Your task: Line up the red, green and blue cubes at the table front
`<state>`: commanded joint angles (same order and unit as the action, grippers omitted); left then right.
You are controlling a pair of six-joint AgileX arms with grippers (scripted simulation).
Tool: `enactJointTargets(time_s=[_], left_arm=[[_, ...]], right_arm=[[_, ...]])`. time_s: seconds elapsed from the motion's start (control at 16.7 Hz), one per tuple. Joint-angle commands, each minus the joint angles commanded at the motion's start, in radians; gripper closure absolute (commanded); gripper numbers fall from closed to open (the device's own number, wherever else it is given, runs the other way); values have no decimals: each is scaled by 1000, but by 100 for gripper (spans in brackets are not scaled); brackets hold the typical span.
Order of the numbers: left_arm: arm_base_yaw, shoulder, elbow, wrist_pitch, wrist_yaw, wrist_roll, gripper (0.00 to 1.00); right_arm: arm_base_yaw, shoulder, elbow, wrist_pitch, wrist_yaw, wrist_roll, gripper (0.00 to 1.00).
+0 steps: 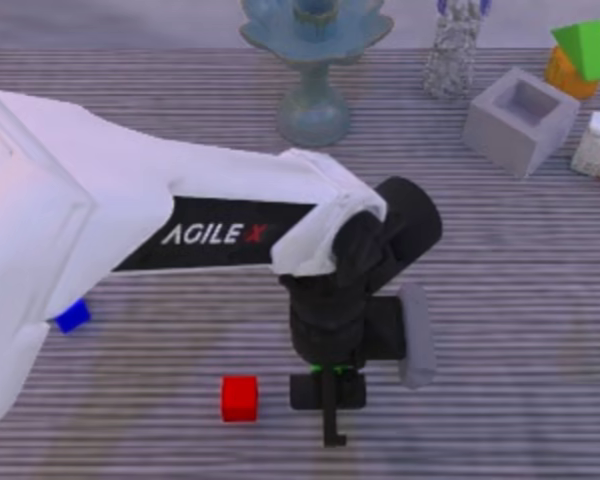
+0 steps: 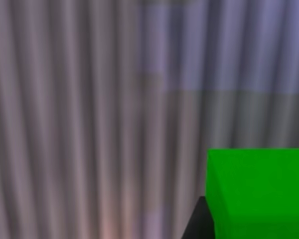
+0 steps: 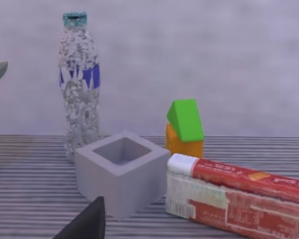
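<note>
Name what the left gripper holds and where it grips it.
The left gripper appears to hold the green cube, clamped at its sides; the exact contact is hidden.

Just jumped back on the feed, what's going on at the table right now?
The left arm reaches across the table front, its gripper down just right of the red cube. The green cube sits right at its fingers; only a sliver shows from above, so a firm grip can't be confirmed. The blue cube waits at the left, part hidden under the arm. The right arm is out of the top view.
</note>
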<state>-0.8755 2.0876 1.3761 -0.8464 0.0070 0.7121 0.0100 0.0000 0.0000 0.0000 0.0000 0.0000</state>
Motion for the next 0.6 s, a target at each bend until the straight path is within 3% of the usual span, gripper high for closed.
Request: enactJointTargets(time_s=[0.6], left_arm=[[0,0,0,0,0,0,2]], right_arm=[[0,0,0,0,0,0,0]])
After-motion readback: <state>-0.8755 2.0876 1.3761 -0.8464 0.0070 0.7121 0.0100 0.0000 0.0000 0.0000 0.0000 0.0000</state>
